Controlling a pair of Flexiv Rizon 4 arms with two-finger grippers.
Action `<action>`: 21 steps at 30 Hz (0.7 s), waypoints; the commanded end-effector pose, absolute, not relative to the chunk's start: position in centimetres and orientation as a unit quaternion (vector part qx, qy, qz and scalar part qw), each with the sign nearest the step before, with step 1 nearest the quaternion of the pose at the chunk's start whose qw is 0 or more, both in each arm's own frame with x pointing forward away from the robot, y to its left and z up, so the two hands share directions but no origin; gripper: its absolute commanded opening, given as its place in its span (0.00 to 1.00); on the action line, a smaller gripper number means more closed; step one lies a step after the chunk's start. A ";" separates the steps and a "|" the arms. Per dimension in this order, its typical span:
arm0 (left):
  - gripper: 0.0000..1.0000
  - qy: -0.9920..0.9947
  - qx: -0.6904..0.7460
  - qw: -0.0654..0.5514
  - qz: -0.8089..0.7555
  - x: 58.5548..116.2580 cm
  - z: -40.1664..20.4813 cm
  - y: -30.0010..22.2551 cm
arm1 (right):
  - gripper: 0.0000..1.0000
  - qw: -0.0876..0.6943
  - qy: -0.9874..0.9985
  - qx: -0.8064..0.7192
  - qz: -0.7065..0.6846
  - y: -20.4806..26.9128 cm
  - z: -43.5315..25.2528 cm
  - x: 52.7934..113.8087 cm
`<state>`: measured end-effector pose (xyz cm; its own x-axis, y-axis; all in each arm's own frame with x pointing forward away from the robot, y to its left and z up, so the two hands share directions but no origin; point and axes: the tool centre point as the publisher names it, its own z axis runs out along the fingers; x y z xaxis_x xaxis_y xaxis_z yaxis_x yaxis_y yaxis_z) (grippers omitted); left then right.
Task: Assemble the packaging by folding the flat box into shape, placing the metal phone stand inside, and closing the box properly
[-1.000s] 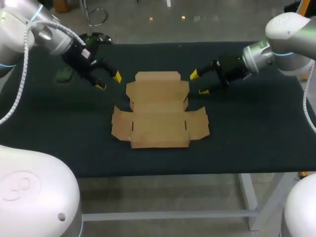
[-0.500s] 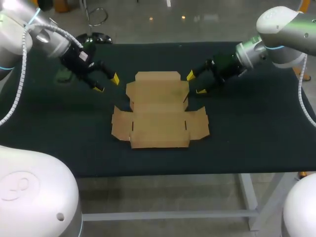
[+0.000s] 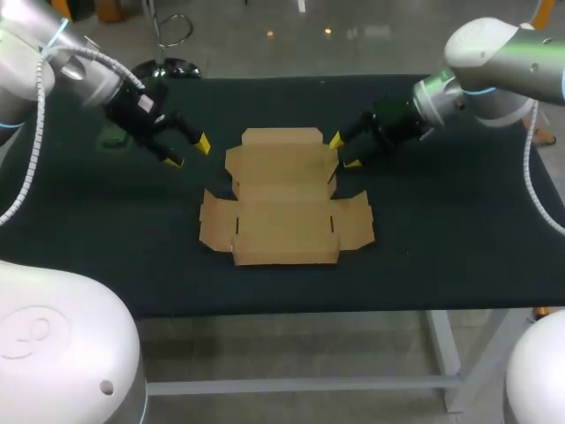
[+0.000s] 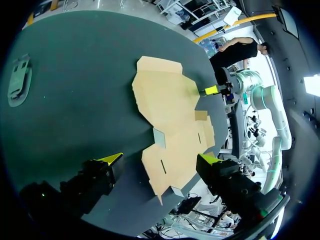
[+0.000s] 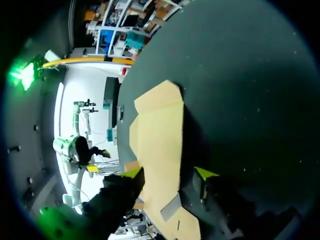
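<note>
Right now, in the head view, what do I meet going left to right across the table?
Grey-green metal phone stand → left gripper, jaws open → flat brown cardboard box → right gripper, jaws open.

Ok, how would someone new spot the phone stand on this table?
Start from the flat cardboard box in the middle of the table. Look past the left gripper toward the far left part: the phone stand lies flat there. It is small and dark greenish-grey, nearly blending into the tabletop, unlike the pale brown box.
</note>
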<state>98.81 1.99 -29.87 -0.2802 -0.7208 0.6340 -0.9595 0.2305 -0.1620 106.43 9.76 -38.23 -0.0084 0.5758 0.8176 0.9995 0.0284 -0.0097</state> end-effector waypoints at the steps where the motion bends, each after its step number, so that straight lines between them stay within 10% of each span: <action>1: 1.00 -0.753 0.557 0.224 0.269 99.0 -30.0 2.3 | 0.62 0.328 -0.635 -0.624 -0.317 10.3 -38.4 106.4; 21: 1.00 -0.749 0.559 0.232 0.269 98.9 -30.6 3.4 | 0.47 0.322 -0.624 -0.636 -0.320 11.0 -40.3 107.2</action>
